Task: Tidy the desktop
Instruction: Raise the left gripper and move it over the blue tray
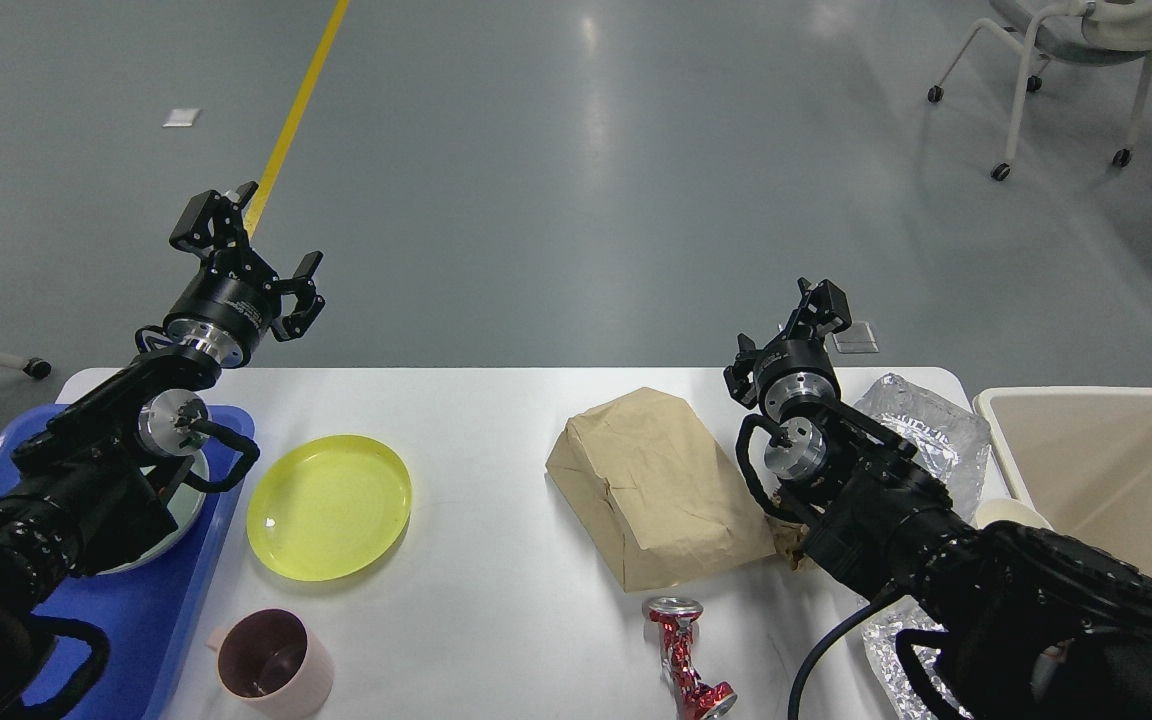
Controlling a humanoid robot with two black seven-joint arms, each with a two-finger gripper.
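Note:
The white desktop (496, 420) holds a yellow plate (328, 507), a pink cup (266, 665), a brown paper bag (656, 485), a crushed red can (681, 655) and crumpled foil (921, 425). My left gripper (251, 255) is open and empty, raised above the desktop's far left edge. My right gripper (816, 315) is empty at the far edge, between the paper bag and the foil; its fingers are spread open.
A blue tray (171, 610) with a grey plate (171, 515) lies at the left edge under my left arm. A beige bin (1116, 480) stands at the right. A paper cup rim (1011, 512) shows beside my right arm. A wheeled chair (1066, 60) stands far right.

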